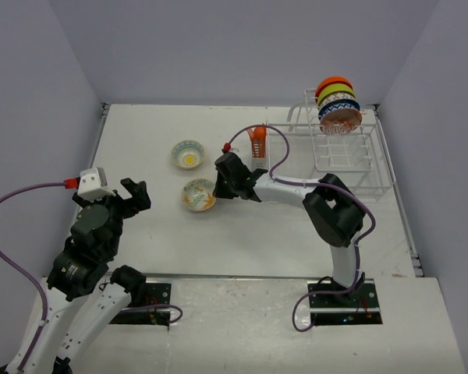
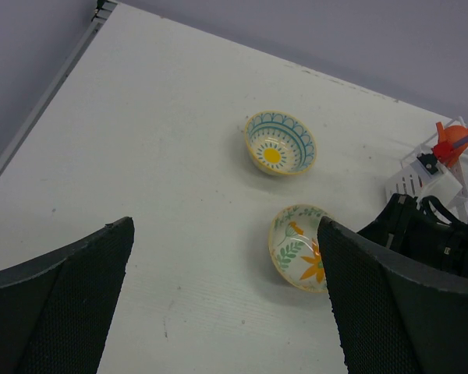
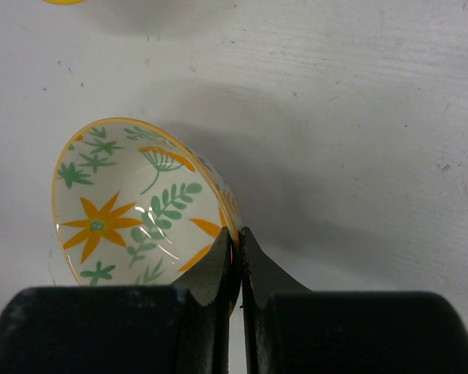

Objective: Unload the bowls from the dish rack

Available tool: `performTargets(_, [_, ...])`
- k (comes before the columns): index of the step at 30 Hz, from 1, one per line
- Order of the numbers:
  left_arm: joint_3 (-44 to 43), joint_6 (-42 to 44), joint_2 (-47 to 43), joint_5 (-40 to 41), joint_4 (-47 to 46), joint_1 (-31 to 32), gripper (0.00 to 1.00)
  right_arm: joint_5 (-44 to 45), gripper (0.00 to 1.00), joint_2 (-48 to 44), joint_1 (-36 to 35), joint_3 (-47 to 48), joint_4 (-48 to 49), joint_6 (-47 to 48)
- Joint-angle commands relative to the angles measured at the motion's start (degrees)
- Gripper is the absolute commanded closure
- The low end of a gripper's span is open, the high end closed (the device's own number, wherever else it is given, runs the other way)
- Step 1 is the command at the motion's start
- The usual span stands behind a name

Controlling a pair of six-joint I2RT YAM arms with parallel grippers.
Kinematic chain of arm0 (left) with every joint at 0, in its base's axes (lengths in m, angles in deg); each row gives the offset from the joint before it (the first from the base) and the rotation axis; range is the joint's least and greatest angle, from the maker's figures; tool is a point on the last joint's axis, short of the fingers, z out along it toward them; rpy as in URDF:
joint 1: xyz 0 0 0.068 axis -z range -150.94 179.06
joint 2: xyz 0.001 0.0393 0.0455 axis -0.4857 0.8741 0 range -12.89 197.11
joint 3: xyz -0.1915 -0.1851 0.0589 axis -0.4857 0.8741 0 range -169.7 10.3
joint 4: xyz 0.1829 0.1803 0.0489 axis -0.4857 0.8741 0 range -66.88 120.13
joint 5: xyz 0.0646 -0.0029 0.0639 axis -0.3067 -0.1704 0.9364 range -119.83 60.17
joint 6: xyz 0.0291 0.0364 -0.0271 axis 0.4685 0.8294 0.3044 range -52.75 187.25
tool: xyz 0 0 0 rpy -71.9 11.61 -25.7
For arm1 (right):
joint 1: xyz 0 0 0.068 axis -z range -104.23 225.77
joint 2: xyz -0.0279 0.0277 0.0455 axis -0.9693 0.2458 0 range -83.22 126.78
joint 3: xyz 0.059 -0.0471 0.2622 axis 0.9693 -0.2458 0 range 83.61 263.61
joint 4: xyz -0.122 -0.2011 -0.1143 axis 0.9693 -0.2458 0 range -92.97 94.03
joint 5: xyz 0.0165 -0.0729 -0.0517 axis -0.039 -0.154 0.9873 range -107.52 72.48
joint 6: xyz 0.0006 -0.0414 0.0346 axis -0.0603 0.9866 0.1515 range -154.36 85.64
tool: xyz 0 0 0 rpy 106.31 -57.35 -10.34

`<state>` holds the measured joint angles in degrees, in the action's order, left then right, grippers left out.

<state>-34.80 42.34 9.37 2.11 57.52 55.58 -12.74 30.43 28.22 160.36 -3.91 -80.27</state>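
Note:
The white wire dish rack (image 1: 345, 156) stands at the back right, with several bowls (image 1: 337, 105) on edge in its taller section. Two bowls are out on the table: a blue-patterned bowl (image 1: 188, 153) (image 2: 279, 142) with a yellow centre, and a yellow-rimmed floral bowl (image 1: 198, 195) (image 2: 298, 247) (image 3: 132, 202). My right gripper (image 1: 220, 185) (image 3: 239, 241) is shut on the floral bowl's rim, one finger inside and one outside. That bowl is tilted, low at the table. My left gripper (image 1: 137, 195) (image 2: 226, 300) is open over bare table, left of both bowls.
An orange utensil holder (image 1: 257, 141) (image 2: 452, 134) hangs on the rack's left end, just behind my right wrist. The table's left edge (image 2: 43, 97) and back wall are near. My right arm stretches across the table's middle.

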Motion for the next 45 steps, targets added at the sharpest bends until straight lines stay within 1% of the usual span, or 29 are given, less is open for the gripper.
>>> performTargets(1, [0.45, -0.32, -0.11, 0.58, -2.22, 0.02, 0.00, -1.52, 1.00, -1.94, 0.35, -0.46, 4.96, -1.64])
performTargets(9, [0.45, -0.23, -0.02, 0.49, -2.31, 0.02, 0.00, -1.08, 1.00, -2.02, 0.35, 0.07, 4.25, -0.41])
performTargets(10, [0.45, -0.23, -0.11, 0.49, -2.31, 0.02, 0.00, -1.61, 0.94, -1.94, 0.35, 0.15, 4.08, -0.32])
performTargets(11, [0.54, -0.23, -0.11, 0.49, -2.31, 0.02, 0.00, -1.87, 0.81, -1.94, 0.35, 0.15, 3.90, -0.32])
performTargets(12, [0.54, -0.23, 0.06, 0.49, -2.22, 0.02, 0.00, -2.14, 0.52, -2.11, 0.35, 0.15, 3.82, -0.32])
performTargets(13, [0.54, -0.23, 0.06, 0.40, -2.31, 0.02, 0.00, -2.40, 0.43, -2.37, 0.35, 0.15, 3.55, -0.23])
performTargets(14, [0.54, -0.23, 0.06, 0.31, -2.31, 0.02, 0.00, -2.75, 0.38, -2.98, 0.35, 0.07, 3.03, 0.03])
performTargets(17, [0.54, -0.14, 0.24, -0.04, -2.40, 0.02, 0.00, -4.50, 0.34, -7.81, 0.00, 0.59, 1.54, 2.31])
performTargets(20, [0.54, -0.05, 0.59, -0.21, -2.57, 0.02, 0.00, -6.27, 0.30, -15.27, -1.13, 3.13, -2.93, 6.44])
performTargets(21, [0.54, -0.05, 0.50, -0.04, -2.49, 0.02, 0.00, -6.36, 0.29, -20.08, -1.49, 3.66, -3.74, 8.80])
performTargets(22, [0.45, -0.05, 0.50, 0.05, -2.49, 0.02, 0.00, -6.36, 0.28, -22.57, -1.75, 3.93, -4.61, 10.13])
performTargets(24, [0.45, -0.23, 0.50, 0.57, -2.31, 0.02, 0.00, -6.45, 0.20, -27.84, -2.02, 5.51, -7.86, 14.85])
performTargets(25, [0.45, -0.23, 0.42, 0.66, -2.22, 0.02, 0.00, -5.14, 0.15, -33.00, -2.02, 6.73, -9.53, 17.15])
performTargets(26, [0.45, -0.23, 0.41, 0.75, -2.22, 0.02, 0.00, -2.52, 0.06, -35.40, -1.85, 7.27, -12.68, 21.69])
performTargets(27, [0.45, -0.32, 0.41, 0.84, -2.22, -0.07, 0.00, 5.43, 0.04, -37.68, -1.32, 7.62, -13.93, 23.65])
performTargets(29, [0.45, -0.32, 0.50, 0.84, -2.22, 0.02, 0.00, 9.63, 0.03, -43.84, 4.89, 7.01, -16.05, 25.34])
performTargets(30, [0.37, -0.32, 0.59, 0.75, -2.14, 0.02, 0.00, 7.29, 0.03, -45.77, 8.32, 6.31, -16.14, 24.65])
performTargets(31, [0.37, -0.32, 0.59, 0.75, -2.14, 0.02, 0.00, 6.83, 0.03, -49.19, 14.53, 4.57, -16.05, 23.60])
performTargets(33, [0.37, -0.32, 0.50, 0.84, -2.14, 0.02, 0.00, 7.26, 0.03, -51.85, 19.40, 3.24, -15.87, 21.05])
performTargets(34, [0.37, -0.32, 0.24, 0.84, -2.14, 0.02, 0.00, 7.61, 0.03, -53.51, 23.51, 2.01, -15.79, 19.47])
performTargets(36, [0.45, -0.32, -0.02, 0.93, -2.22, 0.02, 0.00, 6.40, 0.05, -55.45, 28.01, -0.01, -14.48, 13.24])
performTargets(37, [0.45, -0.32, -0.02, 0.84, -2.22, 0.02, 0.00, 2.30, 0.06, -56.42, 32.56, -3.59, -11.07, 10.52])
performTargets(38, [0.45, -0.32, 0.15, 0.75, -2.22, 0.02, 0.00, 0.08, 0.06, -58.08, 34.78, -5.54, -9.04, 4.75])
performTargets(39, [0.45, -0.32, 0.15, 0.66, -2.22, 0.02, 0.00, -3.68, 0.06, -58.71, 37.07, -9.39, -7.28, 1.47])
performTargets(40, [0.54, -0.32, 0.06, 0.58, -2.22, 0.02, 0.00, -4.50, 0.07, -59.06, 41.18, -11.17, -4.21, -2.22])
performTargets(41, [0.54, -0.32, 0.06, 0.58, -2.22, 0.02, 0.00, -5.38, 0.07, -59.67, 42.53, -12.75, -2.36, -8.34])
performTargets(43, [0.54, -0.32, 0.06, 0.58, -2.22, 0.02, 0.00, -7.75, 0.10, -59.94, 45.68, -16.79, 1.94, -13.48])
performTargets(44, [0.54, -0.32, 0.15, 0.58, -2.22, 0.11, 0.00, -8.37, 0.11, -59.94, 46.49, -17.59, 3.10, -17.59])
performTargets(45, [0.54, -0.32, 0.06, 0.66, -2.22, 0.11, 0.00, -8.81, 0.12, -59.94, 47.19, -18.21, 3.89, -19.20])
